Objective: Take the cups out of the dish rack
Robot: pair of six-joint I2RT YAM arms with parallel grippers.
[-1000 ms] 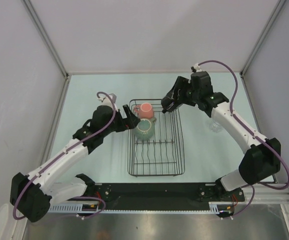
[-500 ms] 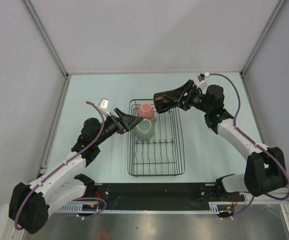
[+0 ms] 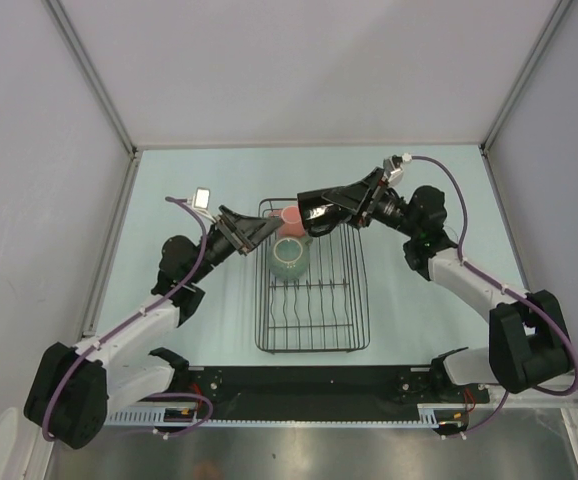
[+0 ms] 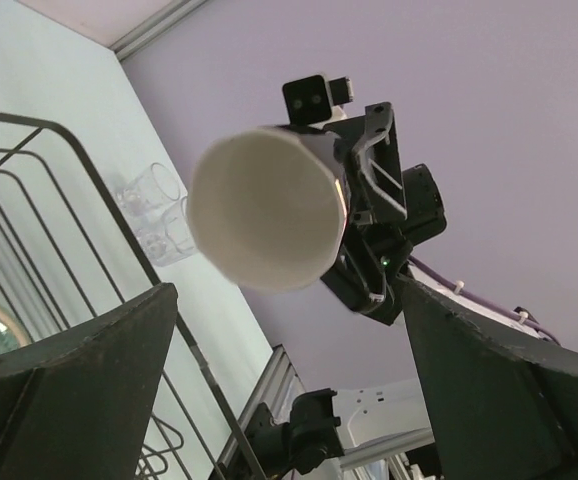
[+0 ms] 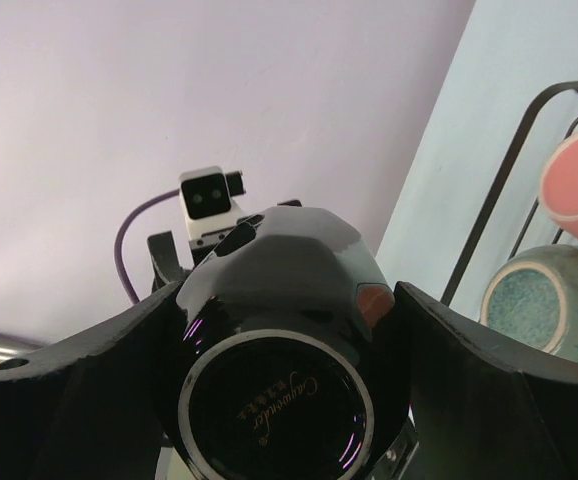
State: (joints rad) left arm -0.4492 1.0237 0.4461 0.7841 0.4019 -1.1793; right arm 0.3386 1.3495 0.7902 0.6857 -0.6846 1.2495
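My right gripper [image 3: 327, 202] is shut on the black cup [image 3: 314, 210], holding it on its side above the back of the dish rack [image 3: 361, 300]. The right wrist view shows the black cup's [image 5: 279, 400] base wedged between the right gripper's [image 5: 287, 300] fingers. My left gripper [image 3: 261, 231] stands open a little to the left, pointing at the cup. In the left wrist view the cup's white inside [image 4: 264, 210] faces my open left gripper [image 4: 287, 290], with a gap between them. A pink mug [image 3: 289, 217] and a pale-green cup [image 3: 290, 258] sit in the rack.
Clear glass tumblers [image 4: 154, 205] stand on the table right of the rack. The rack's front half holds only bare tines [image 3: 309, 300]. Grey walls close in the table on three sides. Both arm bases sit at the near edge.
The right arm has swung left and risen, carrying the black cup over the rack's back end. The left gripper has lifted and tilted up to face the cup.
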